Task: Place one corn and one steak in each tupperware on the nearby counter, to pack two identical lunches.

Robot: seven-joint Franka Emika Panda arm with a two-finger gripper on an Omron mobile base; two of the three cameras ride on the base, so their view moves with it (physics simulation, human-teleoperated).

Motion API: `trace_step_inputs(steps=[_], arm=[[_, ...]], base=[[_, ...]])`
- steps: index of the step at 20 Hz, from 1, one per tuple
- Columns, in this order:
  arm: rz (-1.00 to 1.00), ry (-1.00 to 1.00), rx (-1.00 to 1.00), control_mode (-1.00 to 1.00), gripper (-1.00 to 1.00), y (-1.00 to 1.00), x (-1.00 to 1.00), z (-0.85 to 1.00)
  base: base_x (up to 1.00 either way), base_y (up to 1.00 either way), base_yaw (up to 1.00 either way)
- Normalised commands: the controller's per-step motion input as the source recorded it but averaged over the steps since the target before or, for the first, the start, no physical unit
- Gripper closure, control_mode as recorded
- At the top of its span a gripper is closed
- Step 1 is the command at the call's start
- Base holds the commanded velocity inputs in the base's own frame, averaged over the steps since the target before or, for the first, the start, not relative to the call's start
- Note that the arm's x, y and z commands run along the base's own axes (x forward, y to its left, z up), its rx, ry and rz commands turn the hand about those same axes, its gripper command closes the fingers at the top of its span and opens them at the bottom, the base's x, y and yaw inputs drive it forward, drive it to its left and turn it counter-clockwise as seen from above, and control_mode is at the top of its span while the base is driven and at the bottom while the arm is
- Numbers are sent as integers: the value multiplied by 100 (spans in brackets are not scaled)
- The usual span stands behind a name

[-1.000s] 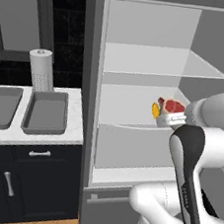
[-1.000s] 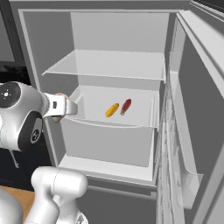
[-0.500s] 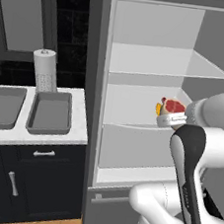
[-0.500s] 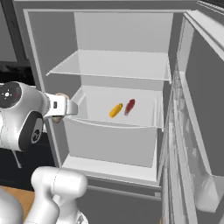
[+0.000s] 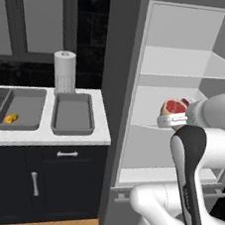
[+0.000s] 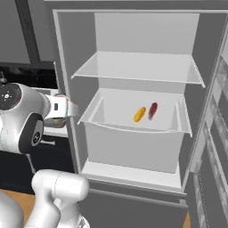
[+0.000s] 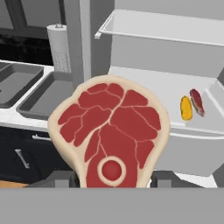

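Open fridge beside the marble counter. The gripper is clamped on a steak, carried upright for packing. The empty tupperware lies to its left, so that tray presumably receives it.

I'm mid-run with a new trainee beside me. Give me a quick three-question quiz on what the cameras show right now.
1. True or false: the claw is shut on a red steak with a pale tan rim.
2. What lies in the left grey shallow rectangular tray on the white marble-look counter? A) a steak B) a small yellow-orange corn cob C) a paper towel roll
3. Fill in: in the open fridge's pale drawer, a second corn cob lies beside a second ____.

Key: 1 true; 2 B; 3 steak. The right grey tray holds no food yet.
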Motion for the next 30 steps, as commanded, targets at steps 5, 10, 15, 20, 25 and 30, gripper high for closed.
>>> trace_step_inputs(steps=[5, 10, 15, 20, 25, 30], arm=[[0, 0, 0, 100, 100, 0, 0, 0], [0, 0, 0, 100, 100, 0, 0, 0], [0, 0, 0, 100, 100, 0, 0, 0], [0, 0, 0, 100, 100, 0, 0, 0], [0, 0, 0, 100, 100, 0, 0, 0], [0, 0, 0, 100, 100, 0, 0, 0]], base=[[0, 53, 0], [0, 52, 0], [0, 55, 0], [0, 63, 0], [0, 70, 0], [0, 61, 0]])
